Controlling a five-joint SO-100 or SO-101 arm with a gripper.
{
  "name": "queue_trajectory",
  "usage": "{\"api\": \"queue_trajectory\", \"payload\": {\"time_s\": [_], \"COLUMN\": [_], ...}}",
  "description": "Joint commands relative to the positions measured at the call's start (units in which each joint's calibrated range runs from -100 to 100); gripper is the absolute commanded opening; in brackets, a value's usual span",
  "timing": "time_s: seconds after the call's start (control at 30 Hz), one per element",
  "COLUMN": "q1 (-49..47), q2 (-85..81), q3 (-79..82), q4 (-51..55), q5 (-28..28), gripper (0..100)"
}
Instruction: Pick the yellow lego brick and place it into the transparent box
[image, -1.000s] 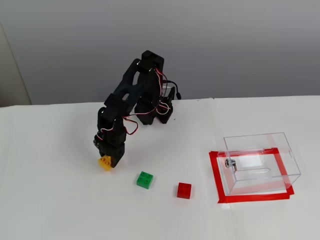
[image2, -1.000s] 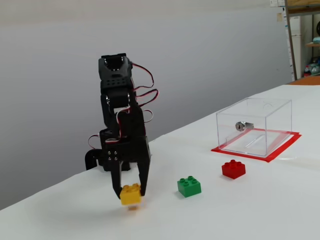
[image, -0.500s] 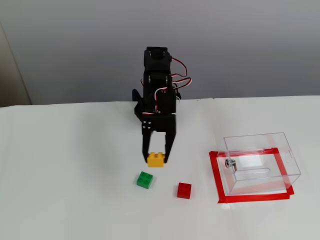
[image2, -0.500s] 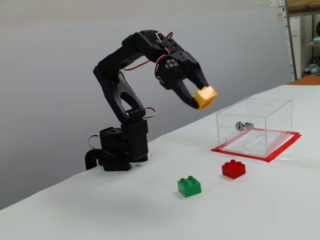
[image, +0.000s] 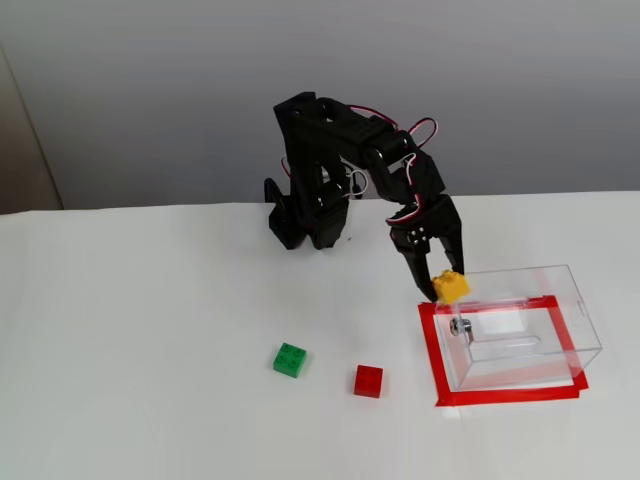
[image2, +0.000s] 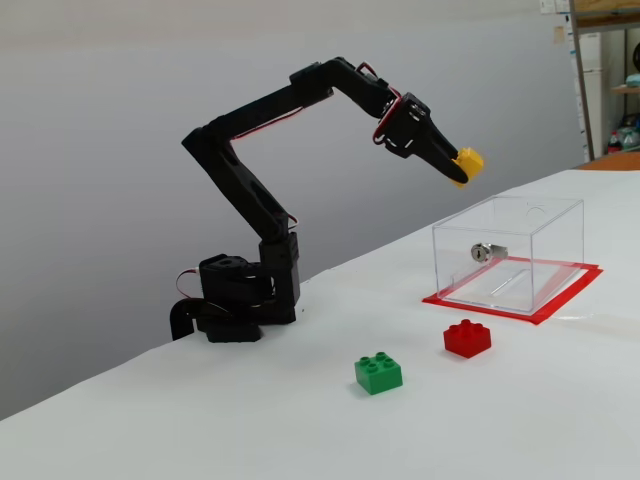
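While the gripper clamps the yellow lego brick at its tips, the brick hangs above the transparent box, seemingly over its near wall, raised so it can clear the rim.

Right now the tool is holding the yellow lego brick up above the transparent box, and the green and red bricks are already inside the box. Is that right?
Not quite. The tool does hold the yellow lego brick above the transparent box, but the green brick and red brick sit on the table outside it, as both fixed views show. The box holds no bricks.
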Motion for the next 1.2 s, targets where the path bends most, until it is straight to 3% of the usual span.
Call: {"api": "queue_trajectory", "payload": {"time_s": [0.0, 0.43, 1.17], "q1": [-4.36, -12.64, -16.49], "q2": [2.7, 18.31, 26.2], "q3": [-5.37, -21.56, -28.16], "q4": [-0.57, -0.57, -0.57], "q5": [0.19, 0.19, -0.18], "gripper": [3, 3, 4]}}
